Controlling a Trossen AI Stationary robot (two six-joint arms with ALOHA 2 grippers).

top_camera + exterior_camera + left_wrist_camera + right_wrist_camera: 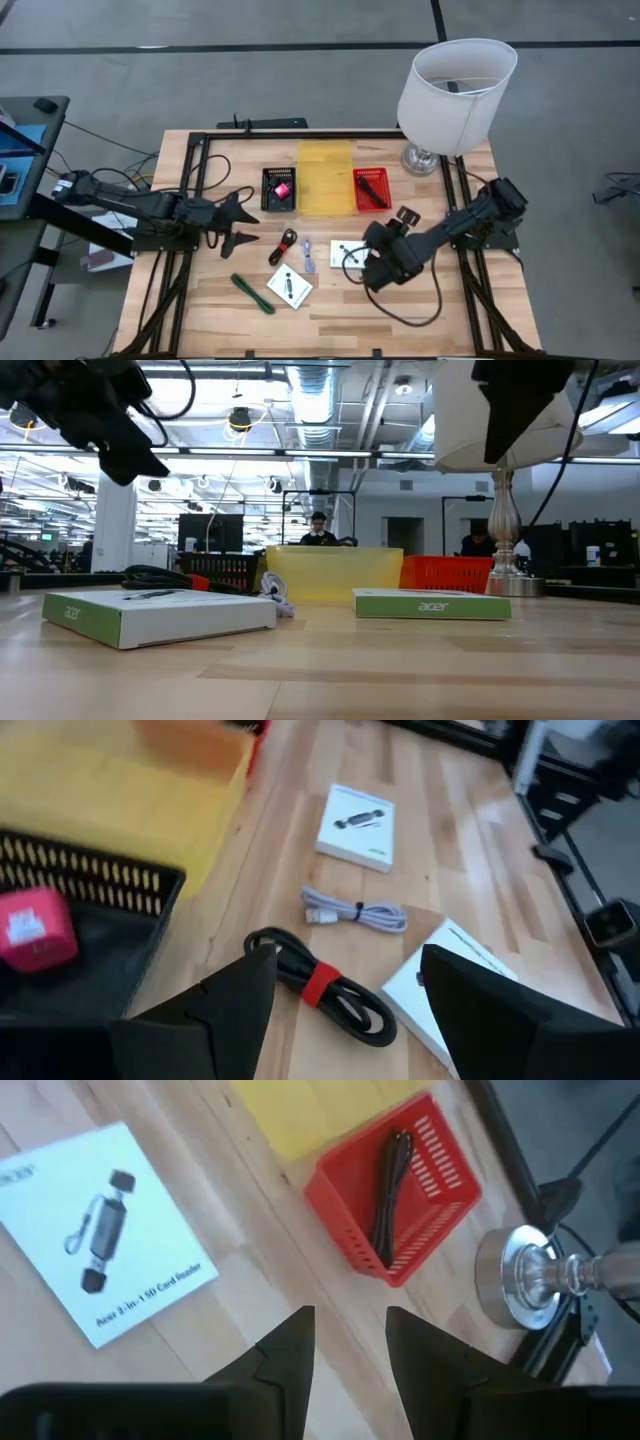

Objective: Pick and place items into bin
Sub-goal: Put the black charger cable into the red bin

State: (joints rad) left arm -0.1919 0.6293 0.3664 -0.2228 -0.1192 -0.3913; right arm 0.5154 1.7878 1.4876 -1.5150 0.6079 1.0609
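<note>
— What lay nearest the desk's front edge?
— A green cable (252, 293) and a white card (290, 287), then a black cord with a red tie (283, 246).
— And the grippers?
— The left gripper (240, 222) hung spread wide above the left side, empty. The right gripper (372, 262) hovered narrowly parted over the second card (347, 256), empty.
— Farther back?
— Black (278, 190), yellow (324, 178) and red (371, 188) bins.

The box (105, 1230) face reads "Acer 3-in-1 SD Card Reader" under a drawing of the reader; its corner lettering looks like "acer", though it is cut off. Both box edges (432, 606) (155, 618) in the low view read "acer".
</note>
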